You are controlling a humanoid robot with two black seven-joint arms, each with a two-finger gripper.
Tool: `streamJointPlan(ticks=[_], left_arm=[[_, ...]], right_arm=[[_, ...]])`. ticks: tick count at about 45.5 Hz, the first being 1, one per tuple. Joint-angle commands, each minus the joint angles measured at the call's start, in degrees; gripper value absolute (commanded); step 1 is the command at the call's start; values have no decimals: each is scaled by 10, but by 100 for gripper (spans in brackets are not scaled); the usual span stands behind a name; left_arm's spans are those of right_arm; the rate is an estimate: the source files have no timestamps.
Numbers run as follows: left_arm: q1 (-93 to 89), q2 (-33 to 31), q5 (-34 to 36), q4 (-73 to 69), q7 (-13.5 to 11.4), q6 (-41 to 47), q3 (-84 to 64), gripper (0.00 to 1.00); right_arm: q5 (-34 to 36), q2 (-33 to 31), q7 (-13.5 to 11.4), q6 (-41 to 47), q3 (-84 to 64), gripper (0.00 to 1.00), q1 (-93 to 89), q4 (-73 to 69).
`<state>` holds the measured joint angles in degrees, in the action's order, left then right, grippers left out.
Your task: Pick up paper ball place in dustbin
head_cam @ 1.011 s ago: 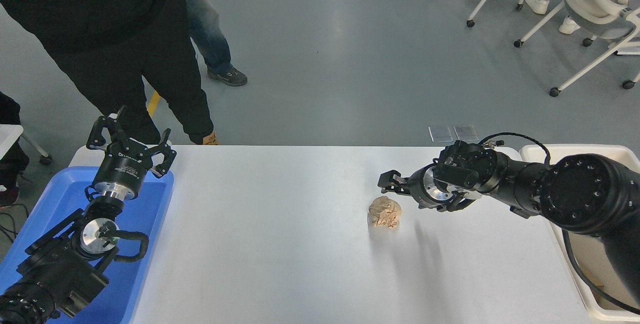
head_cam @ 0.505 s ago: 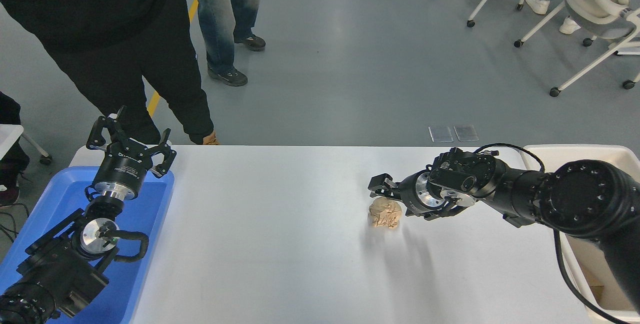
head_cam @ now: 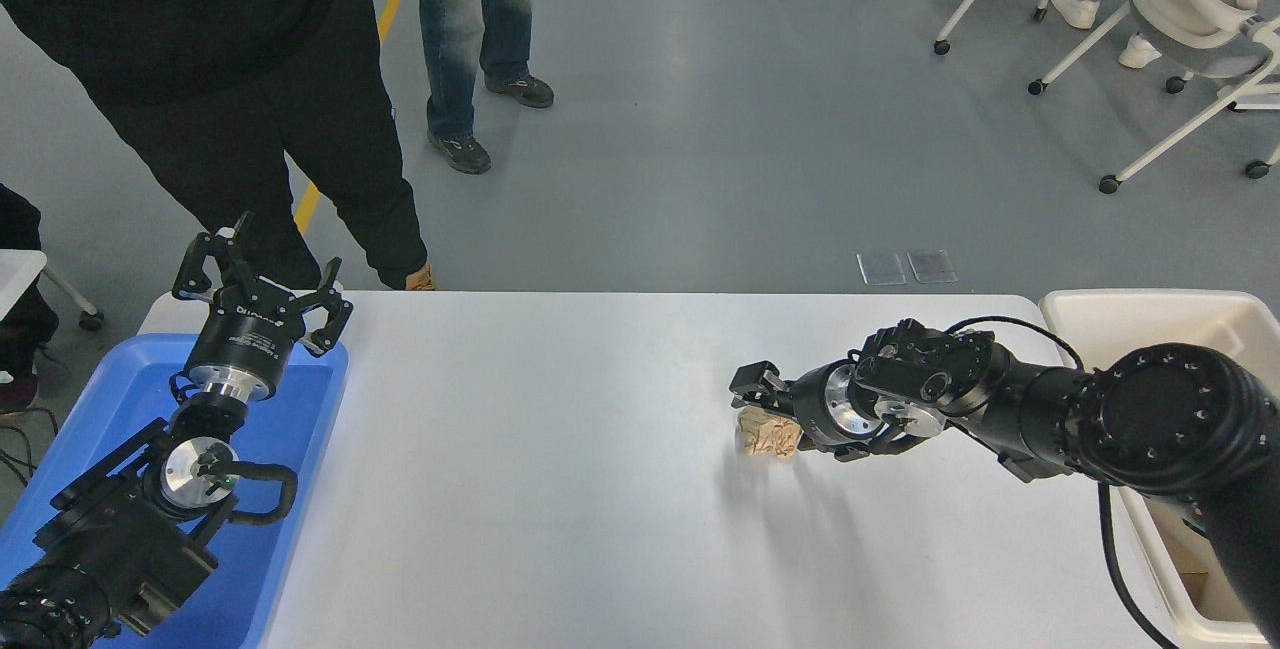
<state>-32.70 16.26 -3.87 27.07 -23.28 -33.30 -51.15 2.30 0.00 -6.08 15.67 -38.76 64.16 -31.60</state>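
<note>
The tan paper ball (head_cam: pixel 762 436) lies on the white table (head_cam: pixel 560 449), right of centre. My right gripper (head_cam: pixel 765 421) has come in from the right and hangs low over the ball, open, its far finger (head_cam: pixel 752 384) just behind the ball and the wrist covering the ball's right side. The cream-white dustbin (head_cam: pixel 1150 314) stands at the table's right end, largely hidden by my right arm. My left gripper (head_cam: pixel 262 274) is parked open at the lower left above the blue tray (head_cam: pixel 120 384).
A person in black trousers stands at the table's far left corner; another person in jeans stands further back on the floor. White wheeled chairs sit at the top right, well away from the table.
My right gripper has moved left and down from beside the ball to over it, its fingers now reaching around it. The ball has not moved. The person in jeans stepped to the right.
</note>
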Motion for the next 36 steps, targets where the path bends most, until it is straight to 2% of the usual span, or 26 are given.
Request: streamJointPlan(ticks=[1,9,12,23,36], left_arm=[[0,0,0,0,0,0,0,99],[0,0,0,0,0,0,0,99],[0,0,0,0,0,0,0,99],[-1,0,0,0,0,0,0,99],[-1,0,0,0,0,0,0,99]], right_arm=[[-17,0,1,-13,5,64,-12,3],[-20,0,12,-13,6,16,-14,6],[-28,0,22,-13,5,1,-13,8],[-100,0,47,-6,5,0,18,0],[-106,0,50,53,-17,0,141,-48]])
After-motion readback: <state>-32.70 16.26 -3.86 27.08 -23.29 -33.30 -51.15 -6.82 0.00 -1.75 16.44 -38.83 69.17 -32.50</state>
